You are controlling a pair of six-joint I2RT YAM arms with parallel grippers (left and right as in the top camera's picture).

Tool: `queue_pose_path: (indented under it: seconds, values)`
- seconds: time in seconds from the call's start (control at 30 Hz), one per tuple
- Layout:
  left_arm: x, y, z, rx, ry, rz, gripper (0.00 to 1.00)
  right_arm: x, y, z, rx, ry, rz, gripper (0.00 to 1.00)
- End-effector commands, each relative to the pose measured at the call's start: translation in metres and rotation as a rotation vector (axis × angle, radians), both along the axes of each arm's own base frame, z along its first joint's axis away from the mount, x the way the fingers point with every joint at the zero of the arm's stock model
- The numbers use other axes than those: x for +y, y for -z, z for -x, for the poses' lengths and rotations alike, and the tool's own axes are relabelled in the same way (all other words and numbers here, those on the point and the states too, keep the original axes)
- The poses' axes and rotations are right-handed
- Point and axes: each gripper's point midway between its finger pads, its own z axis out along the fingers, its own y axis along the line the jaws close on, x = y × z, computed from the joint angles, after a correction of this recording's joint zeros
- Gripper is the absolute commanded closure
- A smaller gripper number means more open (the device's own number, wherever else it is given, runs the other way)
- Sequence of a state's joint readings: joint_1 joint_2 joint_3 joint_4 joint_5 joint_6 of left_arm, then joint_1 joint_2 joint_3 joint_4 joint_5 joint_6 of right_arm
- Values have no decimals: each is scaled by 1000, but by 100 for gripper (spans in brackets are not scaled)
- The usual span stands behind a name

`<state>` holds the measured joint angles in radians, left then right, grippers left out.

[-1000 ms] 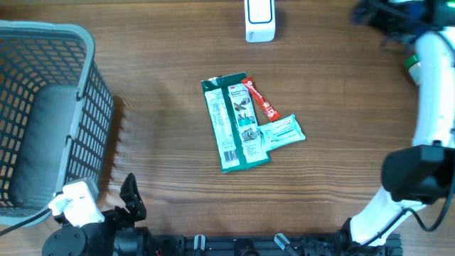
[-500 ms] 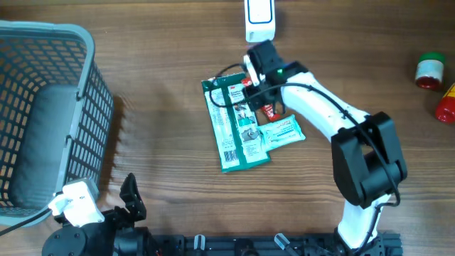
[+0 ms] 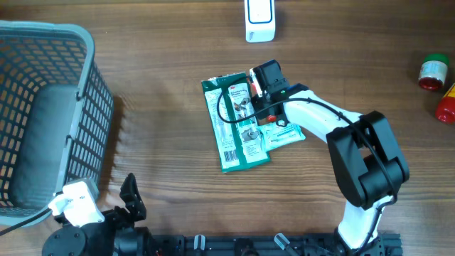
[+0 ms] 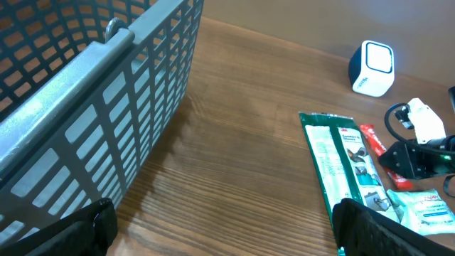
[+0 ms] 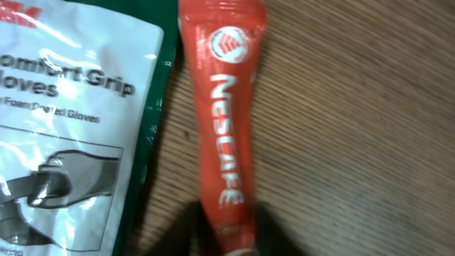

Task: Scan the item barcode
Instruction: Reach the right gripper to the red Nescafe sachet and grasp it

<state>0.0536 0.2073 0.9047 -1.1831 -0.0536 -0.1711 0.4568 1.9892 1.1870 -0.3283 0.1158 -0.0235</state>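
Note:
A red Nescafe stick [image 5: 222, 107] lies on the wooden table beside a green glove pack [image 3: 234, 124]. My right gripper [image 5: 231, 227] is shut on the stick's lower end, with a dark finger on each side of it. From overhead the right gripper [image 3: 264, 105] covers most of the stick. A pale green sachet [image 3: 283, 132] lies just right of the pack. The white scanner [image 3: 259, 20] stands at the table's far edge. My left gripper [image 4: 227, 231] hangs open near the front left, holding nothing, well away from the items.
A grey plastic basket [image 3: 43, 43] fills the left side and stands close to my left gripper. A red jar with a green lid [image 3: 431, 71] and a red bottle [image 3: 446, 107] sit at the far right edge.
My right arm swung in from the far right to the items in the middle and closed its jaws on the red stick. The left arm has not moved.

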Motion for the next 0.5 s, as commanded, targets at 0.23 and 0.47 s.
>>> queue_pose_path:
  seconds: [0.23, 0.47]
  values:
    - [-2, -1, 0, -8, 9, 8, 0, 58, -120, 21, 187, -85, -491, 96]
    - [-2, -1, 0, -8, 9, 8, 0, 92, -247, 89, 614, -198, -1191, 96]
